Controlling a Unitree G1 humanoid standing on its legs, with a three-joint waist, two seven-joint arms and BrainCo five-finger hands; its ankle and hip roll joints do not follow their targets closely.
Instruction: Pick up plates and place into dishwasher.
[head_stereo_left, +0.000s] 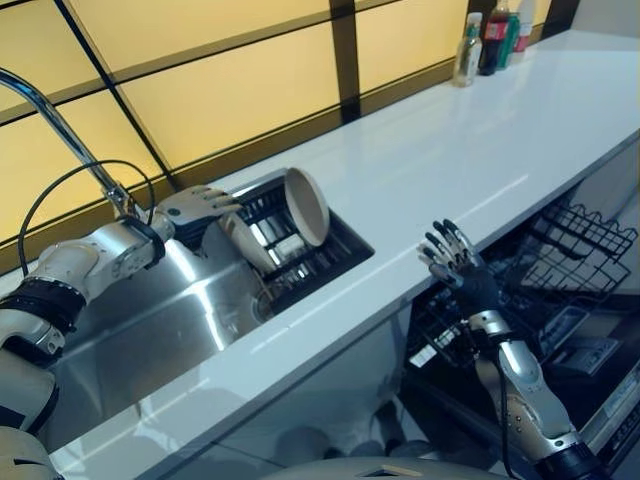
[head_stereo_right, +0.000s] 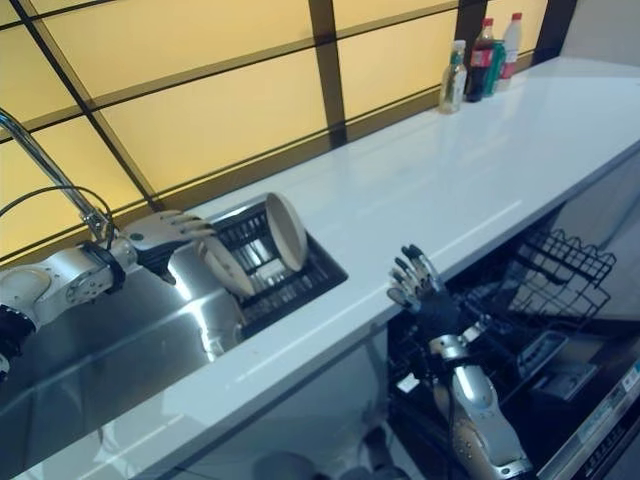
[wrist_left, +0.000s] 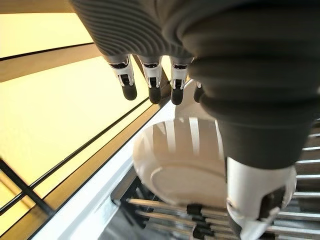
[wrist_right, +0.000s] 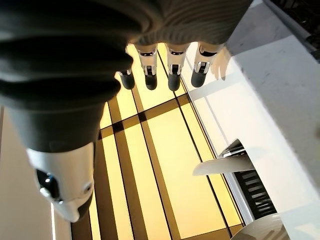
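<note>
Two plates stand on edge, tilted, in the sink rack; left robot hand relaxed beside them, right robot hand spread, holding nothing.

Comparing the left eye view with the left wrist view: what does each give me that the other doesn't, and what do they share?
Left eye view alone: the right hand open over the dishwasher rack, the white counter, the bottles at its far end, the faucet and the upright plate in the sink rack.

Left wrist view alone: the underside of the tilted plate seen close, lying on the rack bars.

Both: the left hand, fingers straight, reaching over that tilted plate, and the yellow panelled wall.
</note>
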